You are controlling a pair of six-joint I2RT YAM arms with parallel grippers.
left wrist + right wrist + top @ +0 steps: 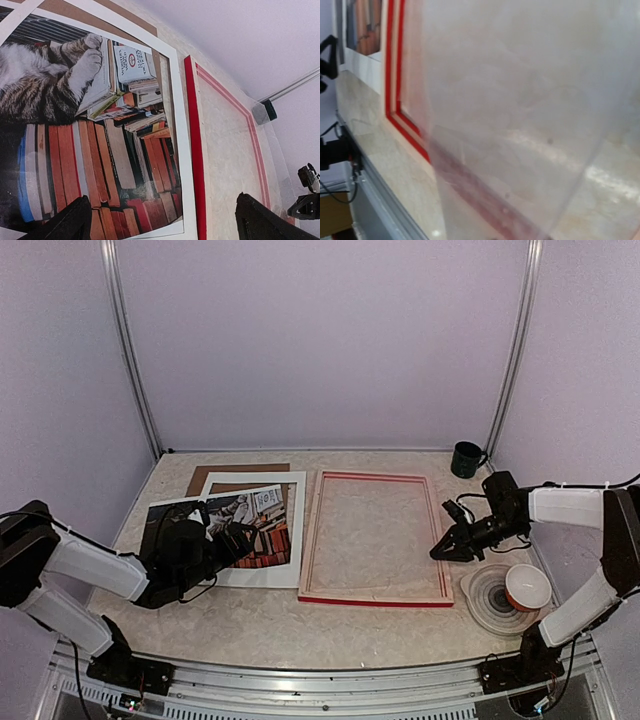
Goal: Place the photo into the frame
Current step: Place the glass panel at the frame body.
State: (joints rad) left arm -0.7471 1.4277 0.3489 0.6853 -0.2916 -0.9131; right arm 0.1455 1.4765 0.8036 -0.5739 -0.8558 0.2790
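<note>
Pick-up step, seemingly: the left hand, fingers wide apart, hovers above the rectangular cat-and-books paper photo, needing an edge pinch; the right hand I cannot tell.

Open tabletop runs along the near side of the frame; the strip behind it is bare too; on its right, a green mug at the back and a bowl on plates at the front narrow the approach; the white mat lies just beside its left rail.
</note>
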